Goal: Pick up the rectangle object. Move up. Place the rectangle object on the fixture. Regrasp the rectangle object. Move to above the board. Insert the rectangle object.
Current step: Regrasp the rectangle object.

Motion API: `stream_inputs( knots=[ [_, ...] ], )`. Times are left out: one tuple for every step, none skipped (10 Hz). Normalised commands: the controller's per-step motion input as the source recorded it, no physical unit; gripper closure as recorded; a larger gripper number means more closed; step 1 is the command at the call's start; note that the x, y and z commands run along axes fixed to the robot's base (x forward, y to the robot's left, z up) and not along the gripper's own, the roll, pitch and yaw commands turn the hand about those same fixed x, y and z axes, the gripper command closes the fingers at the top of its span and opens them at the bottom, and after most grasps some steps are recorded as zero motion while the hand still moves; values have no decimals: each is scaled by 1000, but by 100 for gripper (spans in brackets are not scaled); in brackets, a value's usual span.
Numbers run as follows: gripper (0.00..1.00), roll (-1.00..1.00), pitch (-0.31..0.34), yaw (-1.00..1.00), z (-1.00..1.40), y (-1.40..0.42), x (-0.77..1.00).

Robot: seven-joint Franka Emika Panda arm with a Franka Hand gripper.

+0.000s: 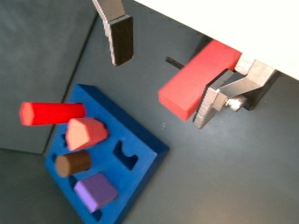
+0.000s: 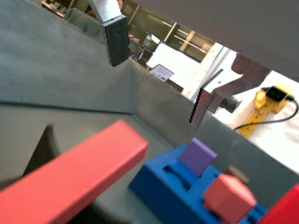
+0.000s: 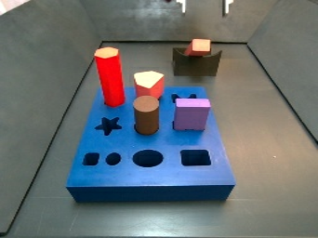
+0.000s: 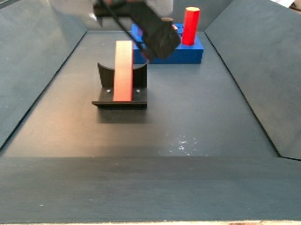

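The rectangle object (image 4: 122, 68), a long salmon-red block, rests tilted on the dark fixture (image 4: 120, 95). A side view shows its square end (image 3: 199, 46) on top of the fixture (image 3: 196, 63) at the back. My gripper (image 1: 162, 92) is open and empty, raised above the block (image 1: 197, 80); the block lies below, close to one finger (image 1: 215, 101). The gripper is blurred above the fixture in a side view (image 4: 153, 39). The block (image 2: 70, 179) and blue board (image 2: 170, 188) show in both wrist views.
The blue board (image 3: 152, 139) holds a red hexagonal post (image 3: 110, 78), a pale salmon piece (image 3: 149, 84), a brown cylinder (image 3: 145, 115) and a purple block (image 3: 192, 113). Star, circle and rounded-square holes are open at its near side. Grey walls enclose the floor.
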Motion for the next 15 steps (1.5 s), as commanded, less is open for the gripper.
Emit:
stream_inputs(
  knots=[
    [0, 34, 82, -31, 283, 13, -21],
    [0, 1000, 57, 32, 855, -831, 159],
    [0, 1000, 57, 31, 809, -821, 163],
    [0, 1000, 52, 31, 638, -640, 78],
    [0, 1000, 48, 30, 453, -444, 17],
    [0, 1000, 45, 30, 240, -241, -16],
    [0, 1000, 43, 30, 76, -105, -16],
    [0, 1000, 43, 29, 38, -53, -9],
    [0, 1000, 42, 30, 44, -49, -17],
    [0, 1000, 39, 30, 33, -43, -20],
    [0, 1000, 35, 30, 14, -30, -20],
    [0, 1000, 32, 30, 10, -23, -18],
    [0, 1000, 30, 31, 15, -23, -17],
    [0, 1000, 25, 32, 14, -21, -10],
    [0, 1000, 22, 33, 10, -21, -5]
  ],
)
